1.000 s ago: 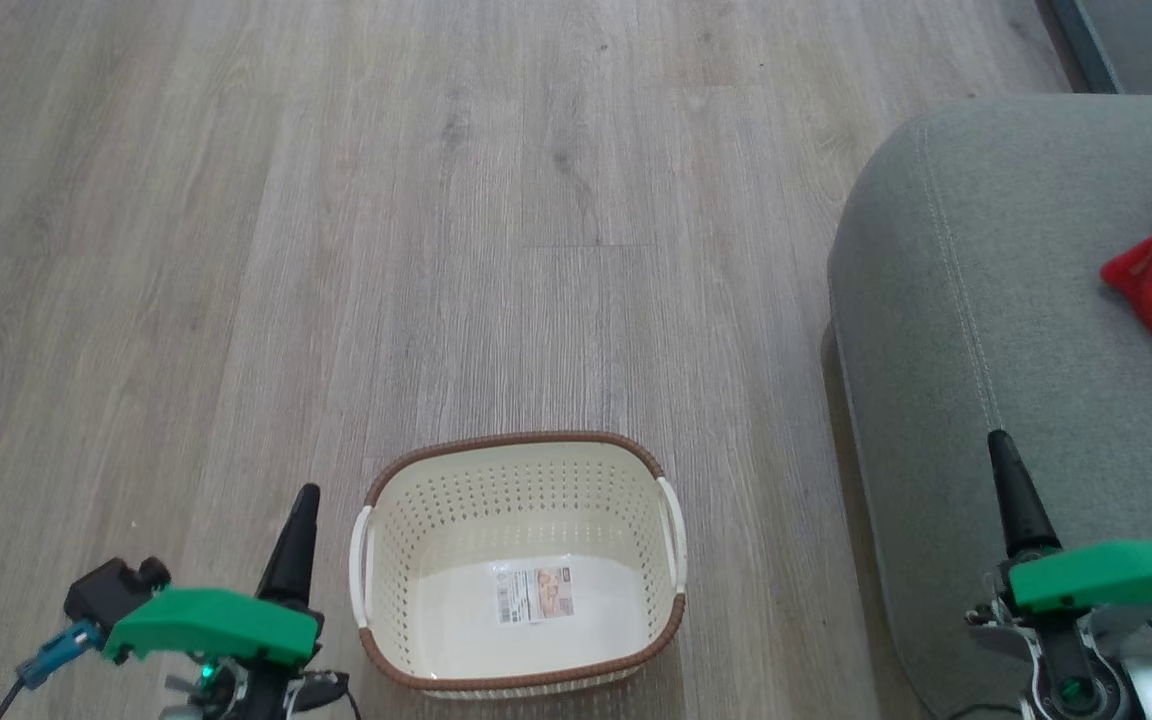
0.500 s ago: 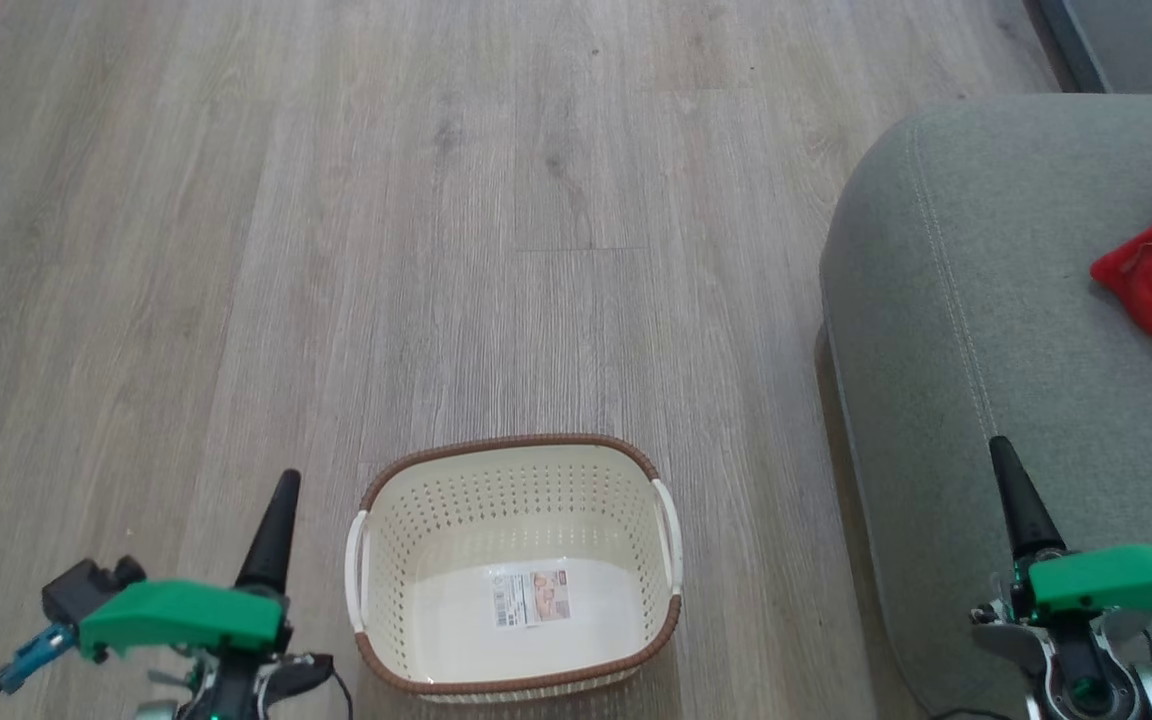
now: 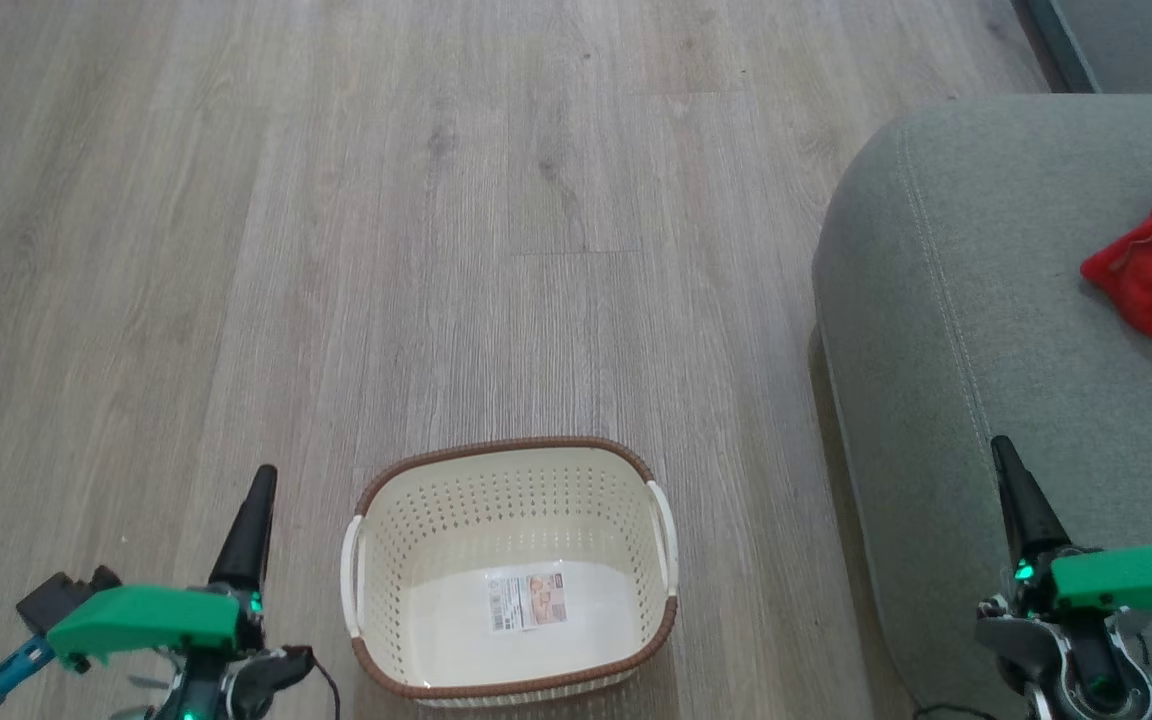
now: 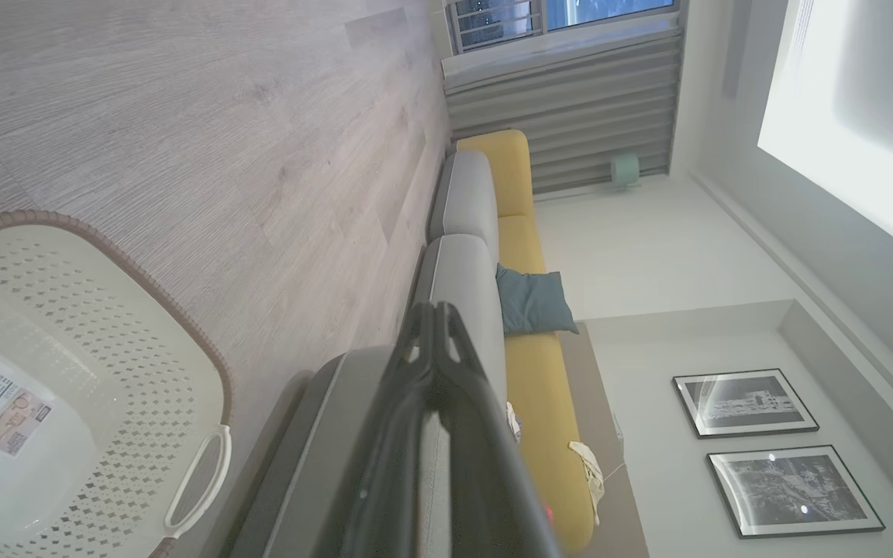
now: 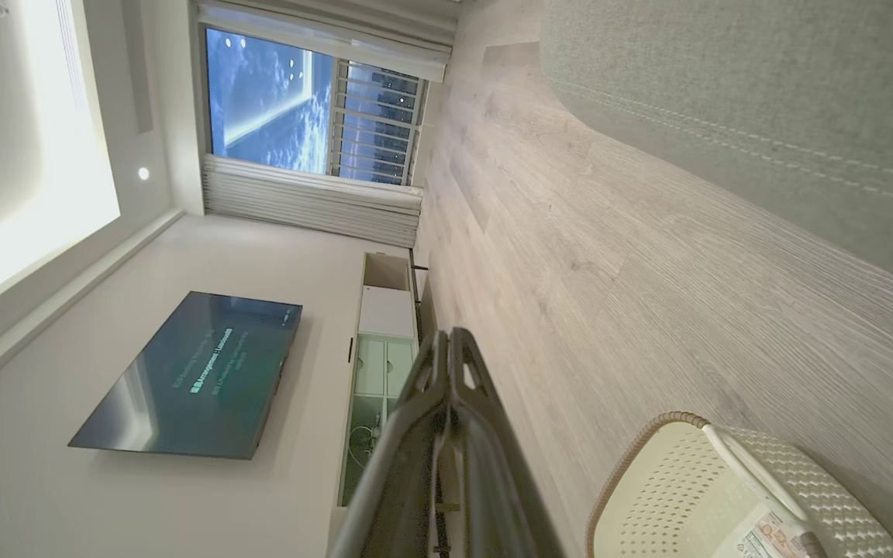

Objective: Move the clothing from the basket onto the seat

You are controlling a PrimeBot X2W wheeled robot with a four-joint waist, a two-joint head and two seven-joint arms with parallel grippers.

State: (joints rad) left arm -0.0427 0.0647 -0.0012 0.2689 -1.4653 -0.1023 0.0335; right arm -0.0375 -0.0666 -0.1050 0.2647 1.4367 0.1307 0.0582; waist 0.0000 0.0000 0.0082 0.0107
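Two grippers sit low at the near edge of the head view, both clenched with nothing between their fingers. The left gripper (image 3: 256, 500) hovers over the wooden floor (image 3: 336, 250) just left of the basket (image 3: 506, 446), its dark fingers pressed into one point that aims to the far side. The right gripper (image 3: 1012, 485) shows over the near part of the seat (image 3: 976, 300), closed the same way and gripping nothing.

The basket stands upright on the floor between the two grippers, near the seat's rounded corner but apart from it. A paper label (image 3: 528, 600) shows plainly on its white bottom. The clothing (image 3: 1151, 270), a crumpled red bundle, lies on the seat at the far right, cut by the picture's edge and well apart from the basket.

In the left wrist view the fingertips (image 4: 435, 329) meet, with the basket's perforated wall (image 4: 105, 325) beside them. In the right wrist view the fingertips (image 5: 450, 353) also touch, well away from the basket's brown rim (image 5: 667, 420).
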